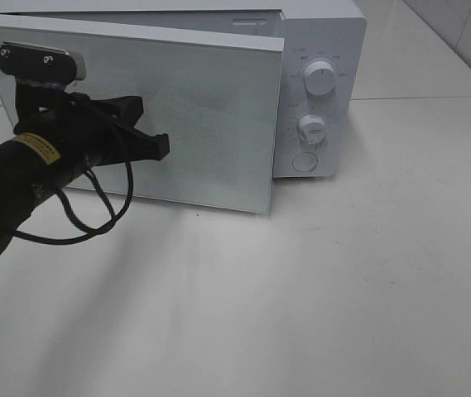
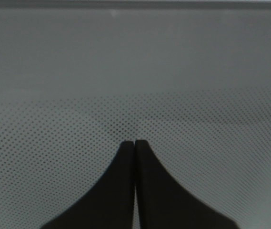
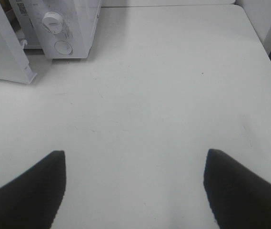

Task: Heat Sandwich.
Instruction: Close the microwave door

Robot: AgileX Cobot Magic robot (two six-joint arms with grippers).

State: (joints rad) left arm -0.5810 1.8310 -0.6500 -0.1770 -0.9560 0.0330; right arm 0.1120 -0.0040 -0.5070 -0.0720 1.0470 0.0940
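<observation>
**Jaws closed against the door, set to push it home**

Left jaws are pinched tight with nothing between them. Their black tips rest against the dotted glass of the white microwave oven's (image 1: 322,50) flat rectangular door (image 1: 210,124). That door stands ajar, its free edge out in front of the control panel with 2 round white dials (image 1: 319,78). Right jaws hang released and empty over the white worktop (image 1: 343,289), well apart from the oven.

The step in hand looks like shutting the door. To do it well, press nearer the free edge than the hinge and push square to the glass so the tips do not skid. Follow through until the latch catches, since a light oven could slide back.

The sandwich shows in no view. Presumably it sits inside, behind the door, so its look cannot be told.
</observation>
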